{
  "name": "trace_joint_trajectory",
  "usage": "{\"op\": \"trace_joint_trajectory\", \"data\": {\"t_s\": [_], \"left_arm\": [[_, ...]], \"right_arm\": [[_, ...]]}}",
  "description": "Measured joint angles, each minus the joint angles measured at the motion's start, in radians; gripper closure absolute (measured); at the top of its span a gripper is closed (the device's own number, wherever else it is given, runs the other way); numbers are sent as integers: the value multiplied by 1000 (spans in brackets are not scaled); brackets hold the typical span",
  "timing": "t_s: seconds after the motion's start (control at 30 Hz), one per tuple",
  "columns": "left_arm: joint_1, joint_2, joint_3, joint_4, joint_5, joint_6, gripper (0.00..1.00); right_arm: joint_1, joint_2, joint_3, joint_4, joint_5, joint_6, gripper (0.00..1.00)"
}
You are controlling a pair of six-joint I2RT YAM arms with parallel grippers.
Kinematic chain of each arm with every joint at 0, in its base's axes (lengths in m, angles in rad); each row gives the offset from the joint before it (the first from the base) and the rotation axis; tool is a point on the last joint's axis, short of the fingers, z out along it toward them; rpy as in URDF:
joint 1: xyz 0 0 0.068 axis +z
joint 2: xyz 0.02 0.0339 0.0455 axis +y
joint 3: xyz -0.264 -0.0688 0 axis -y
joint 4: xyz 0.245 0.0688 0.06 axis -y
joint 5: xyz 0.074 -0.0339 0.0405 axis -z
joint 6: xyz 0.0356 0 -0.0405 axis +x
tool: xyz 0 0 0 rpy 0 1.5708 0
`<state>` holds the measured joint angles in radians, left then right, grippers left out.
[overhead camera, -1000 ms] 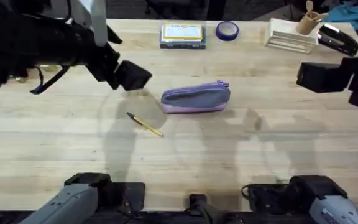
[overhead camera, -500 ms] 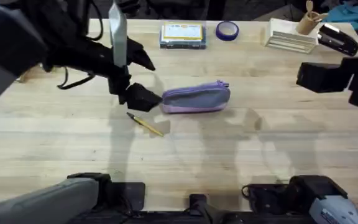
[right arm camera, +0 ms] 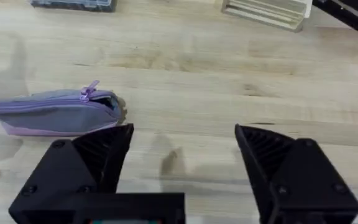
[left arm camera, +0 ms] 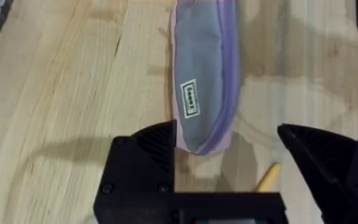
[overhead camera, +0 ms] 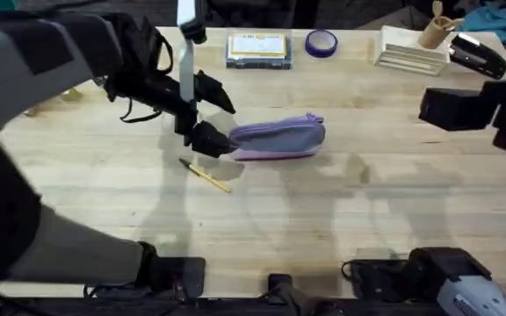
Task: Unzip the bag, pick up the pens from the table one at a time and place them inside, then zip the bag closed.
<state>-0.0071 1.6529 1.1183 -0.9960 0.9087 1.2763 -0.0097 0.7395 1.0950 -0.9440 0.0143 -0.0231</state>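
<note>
Lying zipped, bag (overhead camera: 278,139) beside pen (overhead camera: 206,175)

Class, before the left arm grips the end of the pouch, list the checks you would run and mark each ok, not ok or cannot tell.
1. Left gripper open, jaws either side of the bag's near end: ok.
2. Bag zipped shut, purple pull at the far end: ok, unzipping not yet done.
3. Yellow pen lying free on the table, clear of the left fingers: ok.
4. Right gripper open, off to the side above bare wood: ok.
5. Firm contact with the fabric: cannot tell.
</note>
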Motion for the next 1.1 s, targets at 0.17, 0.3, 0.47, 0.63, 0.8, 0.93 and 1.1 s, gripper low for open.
{"op": "trace_joint_trajectory", "data": {"t_s": [0.17, 0.3, 0.47, 0.63, 0.8, 0.93, 1.1], "left_arm": [[-9, 70, 0, 50, 15, 4, 6], [-30, 96, 0, 95, 17, 5, 6], [-49, 101, 1, 103, 21, 6, 7], [-48, 101, 1, 102, 23, 8, 8], [-48, 101, 1, 102, 23, 8, 7], [-48, 101, 1, 102, 23, 8, 7], [-48, 101, 1, 103, 15, 8, 37]], "right_arm": [[0, 0, 0, 0, 0, 0, 3], [0, 0, 0, 0, 0, 0, 5], [0, 0, 0, 0, 0, 0, 4], [0, 0, 0, 0, 0, 0, 4], [0, 0, 0, 0, 0, 0, 3], [0, 0, 0, 0, 0, 0, 3], [0, 0, 0, 0, 0, 0, 3]]}}
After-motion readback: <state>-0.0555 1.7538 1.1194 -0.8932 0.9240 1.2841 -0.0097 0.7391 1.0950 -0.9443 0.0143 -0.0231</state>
